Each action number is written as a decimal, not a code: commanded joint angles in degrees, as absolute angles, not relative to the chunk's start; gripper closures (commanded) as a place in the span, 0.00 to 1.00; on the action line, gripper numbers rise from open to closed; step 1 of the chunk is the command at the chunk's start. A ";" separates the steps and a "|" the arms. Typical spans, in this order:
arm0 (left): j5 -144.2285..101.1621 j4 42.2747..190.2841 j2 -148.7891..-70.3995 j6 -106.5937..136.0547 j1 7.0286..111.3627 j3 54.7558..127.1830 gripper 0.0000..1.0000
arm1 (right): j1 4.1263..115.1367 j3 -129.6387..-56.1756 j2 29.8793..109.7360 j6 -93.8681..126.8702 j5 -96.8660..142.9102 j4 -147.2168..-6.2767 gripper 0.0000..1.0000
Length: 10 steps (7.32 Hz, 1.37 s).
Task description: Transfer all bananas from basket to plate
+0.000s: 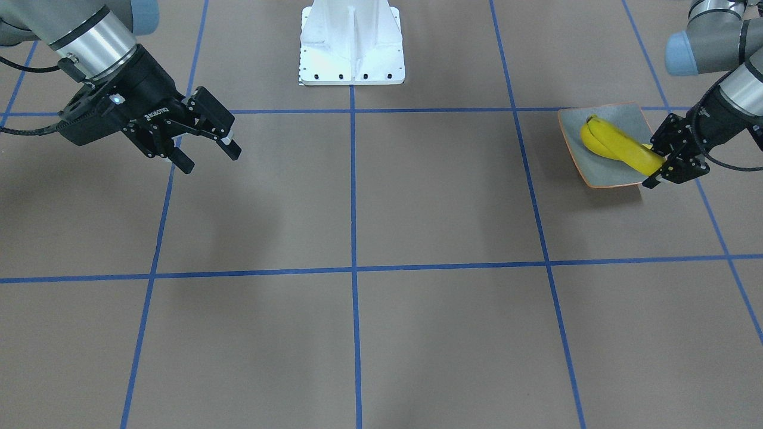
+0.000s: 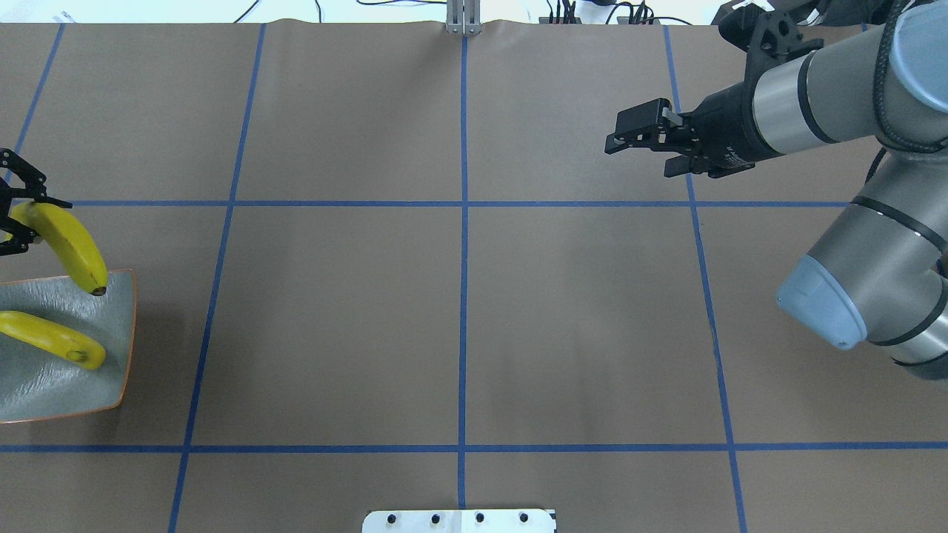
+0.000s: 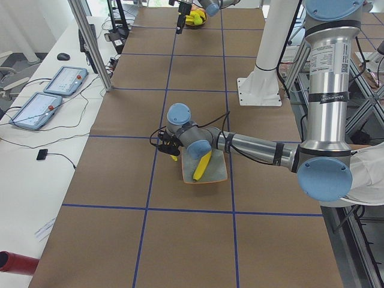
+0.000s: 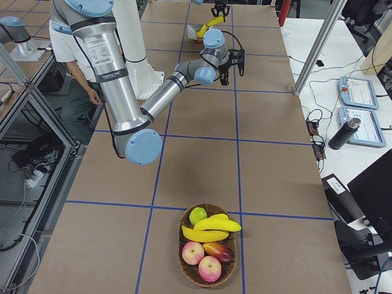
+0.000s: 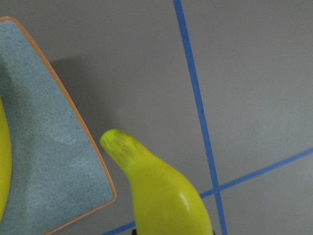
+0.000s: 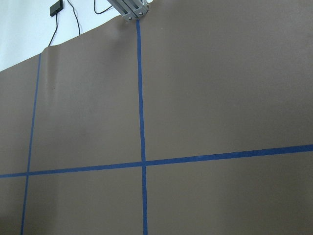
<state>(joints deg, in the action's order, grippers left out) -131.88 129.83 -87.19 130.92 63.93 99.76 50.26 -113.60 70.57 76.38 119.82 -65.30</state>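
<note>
My left gripper is shut on the end of a yellow banana. That banana hangs tilted, its free tip over the edge of the grey-green plate. A second banana lies flat on the plate. In the left wrist view the held banana sits just beside the plate's orange-rimmed corner. Far across the table, the wicker basket holds two more bananas. My right gripper hovers open and empty over bare table, far from both plate and basket.
The basket also holds red apples, a green fruit and a mango. The white robot base stands at the table's middle edge. Blue tape lines grid the brown table. A person stands behind the right arm.
</note>
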 commanded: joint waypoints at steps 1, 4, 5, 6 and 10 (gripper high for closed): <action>-129.56 127.27 -86.05 132.27 59.44 99.76 1.00 | 50.19 -113.38 71.54 76.38 117.70 -65.30 0.00; -126.21 127.18 -81.06 132.10 54.50 102.55 1.00 | 50.27 -112.94 71.63 76.38 117.60 -65.30 0.00; -126.21 127.18 -78.43 131.75 54.49 105.00 1.00 | 50.19 -112.77 71.63 76.38 117.60 -65.30 0.00; -126.21 127.18 -77.62 131.75 54.49 105.90 1.00 | 50.27 -112.76 71.63 76.38 117.68 -65.30 0.00; -125.95 127.00 -78.57 131.31 53.79 103.98 1.00 | 50.19 -112.68 72.07 76.38 117.68 -65.30 0.00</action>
<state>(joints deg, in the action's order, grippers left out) -125.96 127.04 -78.44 131.55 53.95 104.47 50.22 -112.70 72.03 76.38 117.65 -65.30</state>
